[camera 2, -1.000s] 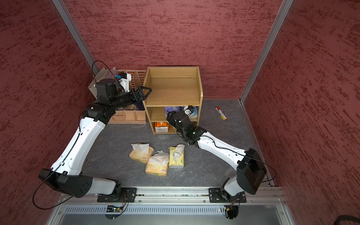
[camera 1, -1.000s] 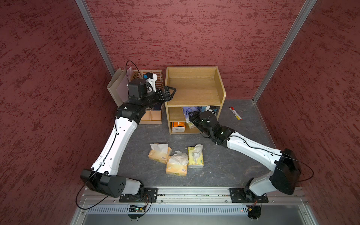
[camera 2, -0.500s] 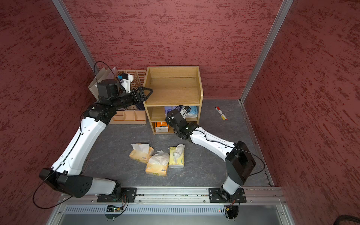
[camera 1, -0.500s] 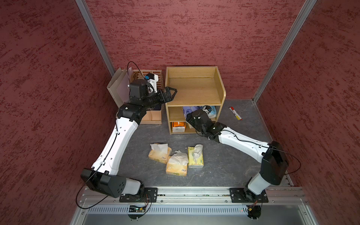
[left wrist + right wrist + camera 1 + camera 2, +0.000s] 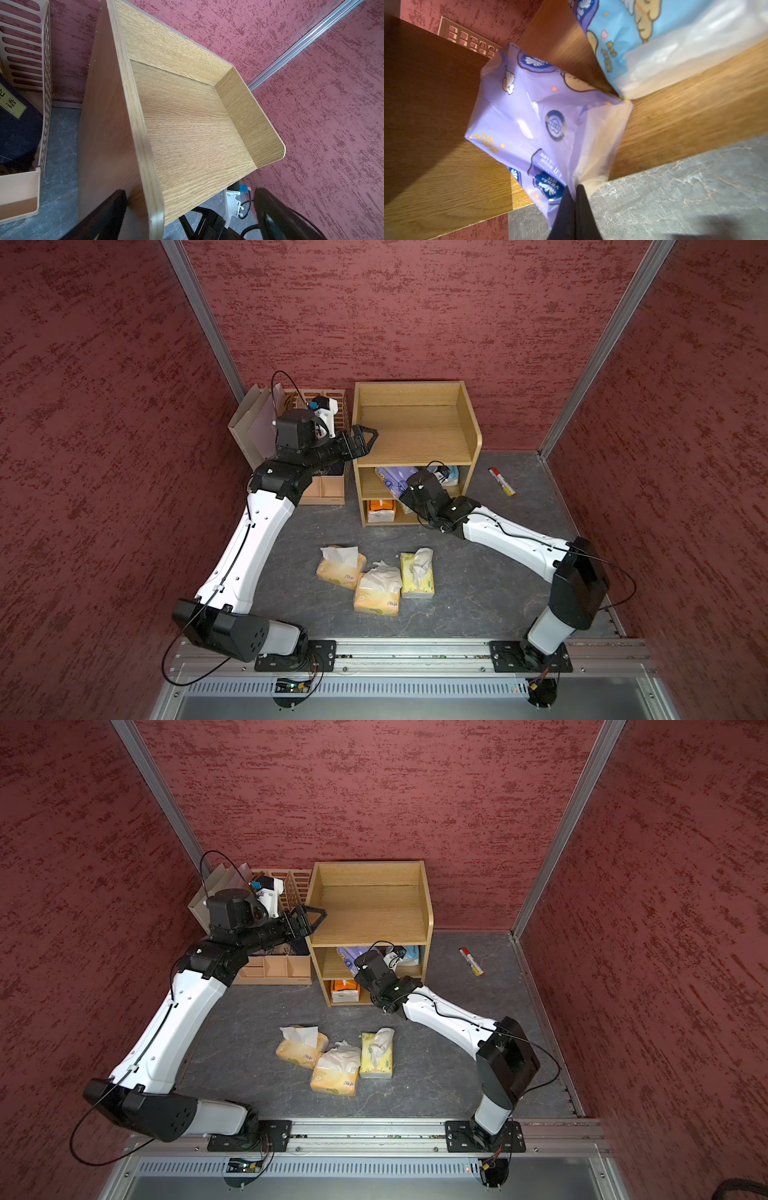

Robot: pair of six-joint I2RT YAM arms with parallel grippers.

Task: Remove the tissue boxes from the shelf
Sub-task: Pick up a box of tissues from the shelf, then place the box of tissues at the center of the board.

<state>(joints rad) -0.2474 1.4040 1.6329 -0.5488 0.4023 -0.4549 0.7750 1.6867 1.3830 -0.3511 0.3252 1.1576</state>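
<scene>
three tissue packs (image 5: 376, 591) clustered on floor (image 5: 478, 585) near base rail, white tissue protruding. beyond, right gripper (image 5: 574, 199) pinched tight on wrapper edge of purple pack (image 5: 529, 116), middle tier of shelf (image 5: 415, 435); light blue pack (image 5: 623, 31) beside it. orange-and-white pack (image 5: 380, 510) on bottom tier. left gripper (image 5: 368, 436) spread wide, straddling shelf's side wall at top tier.

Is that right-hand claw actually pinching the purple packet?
Yes, in the right wrist view the right gripper has its jaws closed on the wrapper edge of the purple tissue pack.
</scene>
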